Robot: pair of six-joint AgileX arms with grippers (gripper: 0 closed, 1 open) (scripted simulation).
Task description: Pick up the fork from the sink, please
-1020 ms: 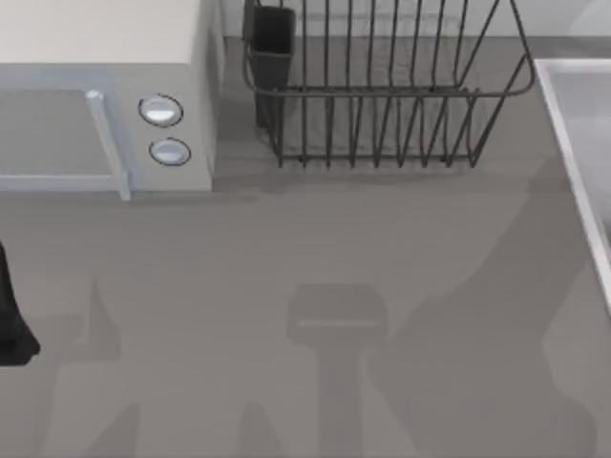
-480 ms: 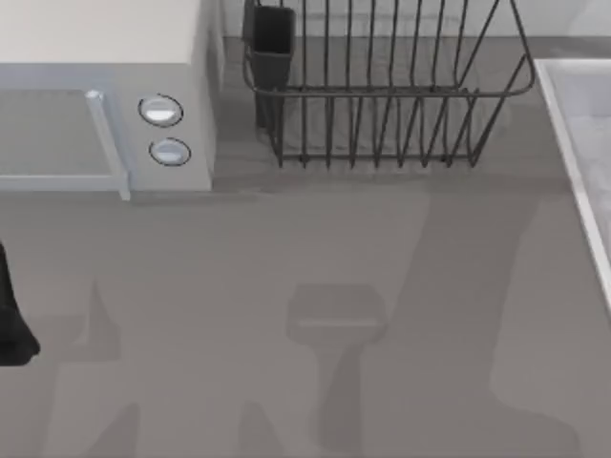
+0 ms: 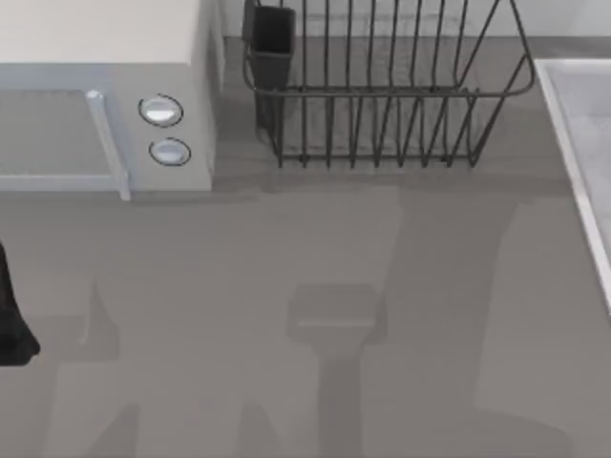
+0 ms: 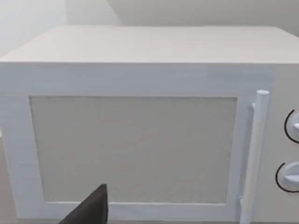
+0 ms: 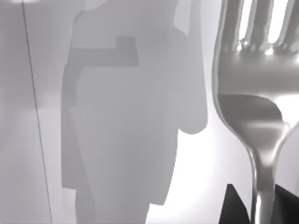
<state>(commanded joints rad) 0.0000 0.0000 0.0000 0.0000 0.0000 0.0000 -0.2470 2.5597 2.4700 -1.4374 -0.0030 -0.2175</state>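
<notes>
Gripping stage — fork (image 5: 254, 107) fills right of right wrist view, handle between right gripper (image 5: 256, 205) fingertips, above pale sink (image 3: 582, 143) | hold unconfirmed, cannot tell | next: lift straight up | left gripper (image 4: 91, 210) parked facing microwave (image 4: 140, 116)

Right arm's shadow on the table (image 3: 286, 239) swung leftward — narrower, straighter, clear of the sink (image 3: 573, 124)

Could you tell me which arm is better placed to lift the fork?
Right: its wrist view has the fork close up, its handle between the tool's dark fingertips. The left arm faces the microwave.
</notes>
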